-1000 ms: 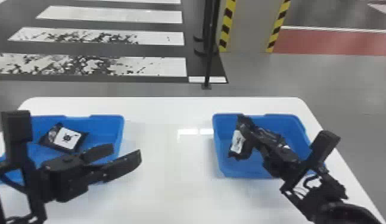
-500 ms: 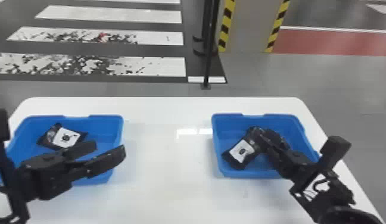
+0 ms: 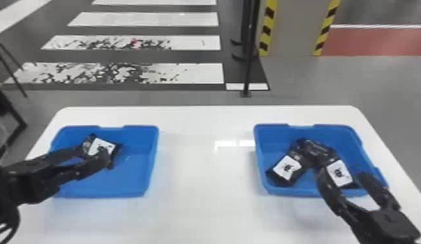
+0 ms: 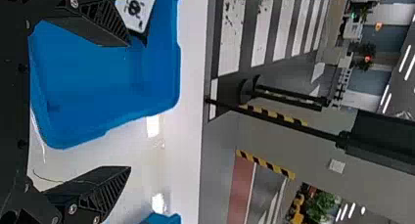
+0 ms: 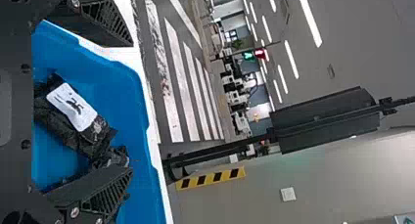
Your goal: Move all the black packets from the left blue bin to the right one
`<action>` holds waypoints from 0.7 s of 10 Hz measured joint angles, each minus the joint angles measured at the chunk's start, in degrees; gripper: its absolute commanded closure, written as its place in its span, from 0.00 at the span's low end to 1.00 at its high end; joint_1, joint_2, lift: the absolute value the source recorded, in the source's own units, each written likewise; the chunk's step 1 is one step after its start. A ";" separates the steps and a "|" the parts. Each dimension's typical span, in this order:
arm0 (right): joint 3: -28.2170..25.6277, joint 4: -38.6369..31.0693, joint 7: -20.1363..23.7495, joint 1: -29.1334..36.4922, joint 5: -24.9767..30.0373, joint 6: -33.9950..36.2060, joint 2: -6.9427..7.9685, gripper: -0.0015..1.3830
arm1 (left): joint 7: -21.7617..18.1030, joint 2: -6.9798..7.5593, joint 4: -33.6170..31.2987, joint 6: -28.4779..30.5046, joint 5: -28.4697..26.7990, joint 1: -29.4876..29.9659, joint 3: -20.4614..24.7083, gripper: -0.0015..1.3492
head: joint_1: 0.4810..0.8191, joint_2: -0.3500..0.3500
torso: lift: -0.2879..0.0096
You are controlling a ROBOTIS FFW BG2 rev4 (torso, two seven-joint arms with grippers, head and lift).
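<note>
In the left blue bin point(image 3: 122, 181) lies a black packet point(image 3: 101, 147) with a white label. My left gripper point(image 3: 94, 154) is open well above it, one finger overlapping the packet. In the left wrist view the gripper point(image 4: 129, 106) stands open, the packet point(image 4: 134, 9) beside one finger. The right blue bin point(image 3: 263, 155) holds several black packets, including a labelled one point(image 3: 286, 168) at its left and another point(image 3: 339, 173) nearer my right gripper point(image 3: 343, 176), which is open at the bin's front right. In the right wrist view, that gripper point(image 5: 131, 107) has its fingers apart near a packet point(image 5: 76, 106).
Both bins stand on a white table point(image 3: 203, 168), with a wide gap between them. Beyond the table's back edge a thin black post point(image 3: 248, 65) rises from the floor.
My left gripper has moved left and back over the packet in the left bin. The right one has let go of a packet in the right bin, drawn back toward the front right and opened.
</note>
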 measured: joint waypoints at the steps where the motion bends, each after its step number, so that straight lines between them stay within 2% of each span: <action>1: 0.13 -2.75 -0.71 4.42 0.00 -1.57 0.61 0.08 | 0.16 0.16 0.92 0.62 -1.91 -0.61 1.30 0.12 | 0.63 0.65 | 0.50; 3: 0.29 -6.69 -1.20 11.02 0.05 -3.19 0.80 0.08 | 0.47 0.64 4.86 1.18 -5.54 -3.71 3.59 0.12 | 0.63 0.77 | 0.50; 4: 0.37 -7.83 -1.22 13.28 -0.28 -3.34 0.80 0.08 | 0.59 1.35 8.11 1.25 -7.26 -6.44 3.84 0.12 | 0.63 0.81 | 0.50; 7: 1.50 -8.30 -1.13 15.92 -1.41 -3.13 0.80 0.08 | 0.79 3.94 23.05 1.28 -12.35 -18.18 0.88 0.12 | 0.63 0.88 | 0.50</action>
